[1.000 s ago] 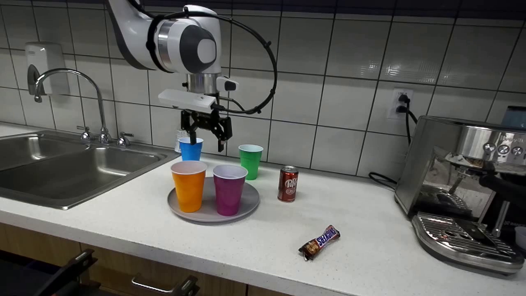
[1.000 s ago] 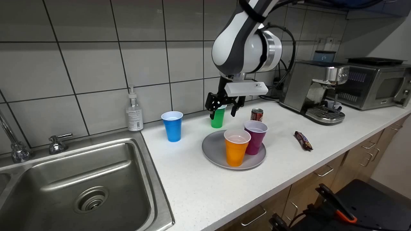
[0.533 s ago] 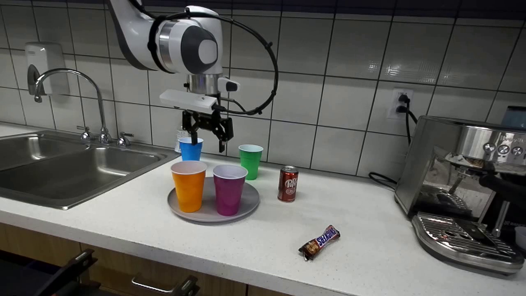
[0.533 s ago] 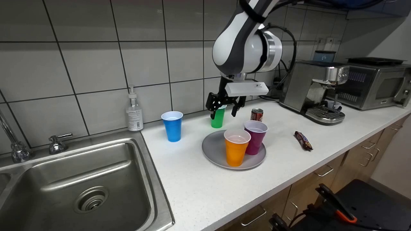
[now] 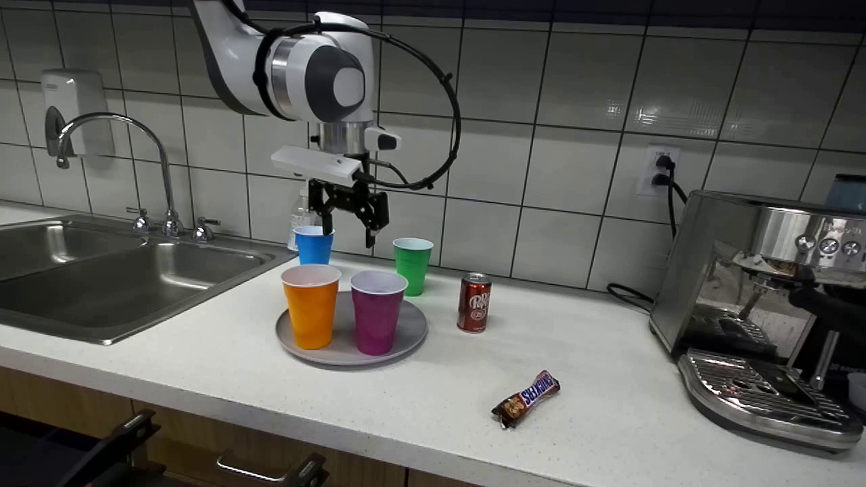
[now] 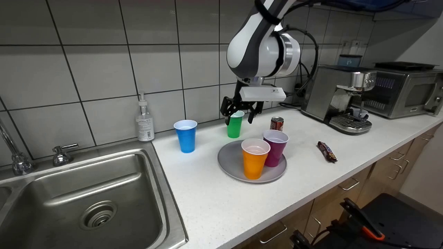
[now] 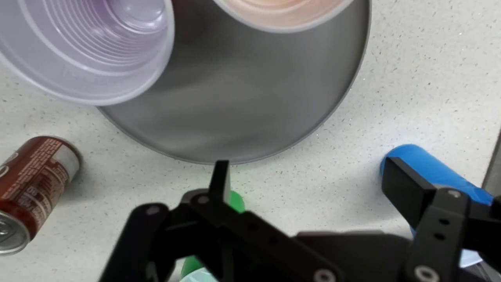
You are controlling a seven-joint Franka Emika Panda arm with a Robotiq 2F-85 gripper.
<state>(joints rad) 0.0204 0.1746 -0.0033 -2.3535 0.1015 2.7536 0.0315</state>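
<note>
Hanging there with nothing in its grip, the gripper (image 5: 349, 233) looks like it's at the lining-up stage to me, not grabbing or letting go. It's spread wide: the wrist view shows a big gap between the fingers (image 7: 407, 186), with counter (image 7: 313, 199) showing through.

Nearest stuff is the blue cup (image 6: 186, 136) and the green cup (image 6: 236, 128), both upright and closer to the wall (image 5: 575, 162) than the plate (image 6: 229, 157) is. In the wrist view each one pokes out from behind a different finger, but I don't see contact, and both exterior views have the tips well up off the counter.

If you ask me, any move from here calls for sorting out sideways clearance first, since going straight down might put a finger near either of those cups. Then take it slow. The orange cup (image 5: 311, 311) and the purple cup (image 5: 376, 314) stand on the plate with a small gap between them, close enough that a sloppy swing could tip one.

As for pose, the arm (image 6: 254, 55) reaches in from up top, bends at the wrist, and aims the gripper pretty much straight down. The can (image 5: 474, 308) sits off to one side of the plate, with the Snickers (image 5: 526, 399) farther out.
</note>
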